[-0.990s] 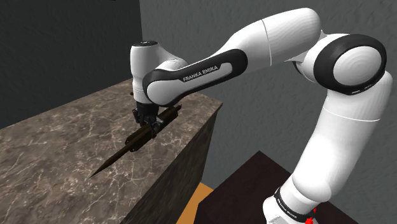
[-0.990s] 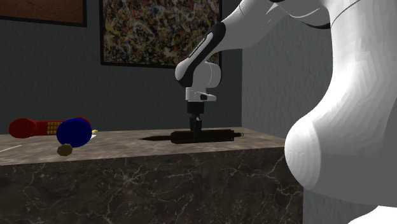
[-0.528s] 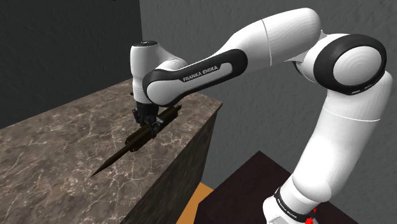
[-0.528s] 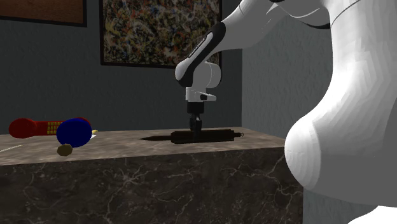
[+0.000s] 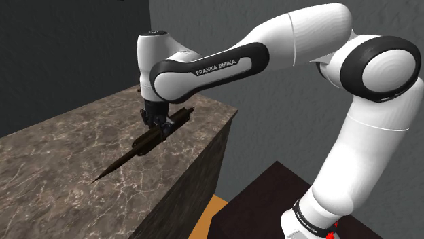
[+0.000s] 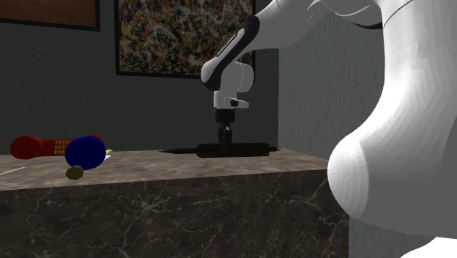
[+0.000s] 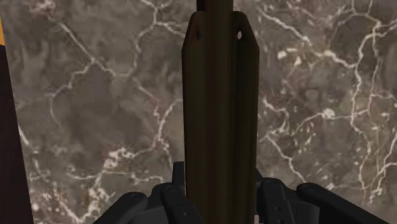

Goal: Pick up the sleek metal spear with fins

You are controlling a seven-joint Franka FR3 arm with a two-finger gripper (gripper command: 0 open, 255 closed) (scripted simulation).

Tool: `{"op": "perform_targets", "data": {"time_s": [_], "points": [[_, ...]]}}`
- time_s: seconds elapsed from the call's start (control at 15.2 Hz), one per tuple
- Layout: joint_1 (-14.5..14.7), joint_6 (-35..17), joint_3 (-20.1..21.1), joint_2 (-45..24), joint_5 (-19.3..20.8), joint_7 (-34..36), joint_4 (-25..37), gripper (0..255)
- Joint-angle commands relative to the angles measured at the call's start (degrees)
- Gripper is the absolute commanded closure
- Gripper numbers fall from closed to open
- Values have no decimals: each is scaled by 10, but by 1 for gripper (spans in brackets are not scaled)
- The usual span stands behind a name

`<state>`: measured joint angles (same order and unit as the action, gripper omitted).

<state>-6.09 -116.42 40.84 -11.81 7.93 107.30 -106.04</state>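
The gripper (image 5: 158, 123) clasps the dark spear (image 5: 129, 153) by its thick finned body, near the counter (image 5: 61, 146) edge. The spear looks rigid and smooth, and likely to pivot tip-down.

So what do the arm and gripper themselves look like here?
The arm is white, with rounded glossy links and dark joint bands. White FRANKA EMIKA lettering runs along one dark band. The gripper is all black, with two fingers.

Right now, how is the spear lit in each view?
Shoulder view: dim, the dark spear low in contrast against the marble counter. Second exterior view: dimmer, the spear nearly a silhouette against the wall. Wrist view: even light, brown spear and white veins plain, no glare.
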Motion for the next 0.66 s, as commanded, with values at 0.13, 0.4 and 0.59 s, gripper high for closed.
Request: {"op": "perform_targets", "data": {"time_s": [0.13,0.4,0.59], "points": [[-2,28,3,11,-9,-5,20,255],[-3,57,4,18,-15,-9,43,255],[-3,65,5,20,-17,-10,50,255]]}}
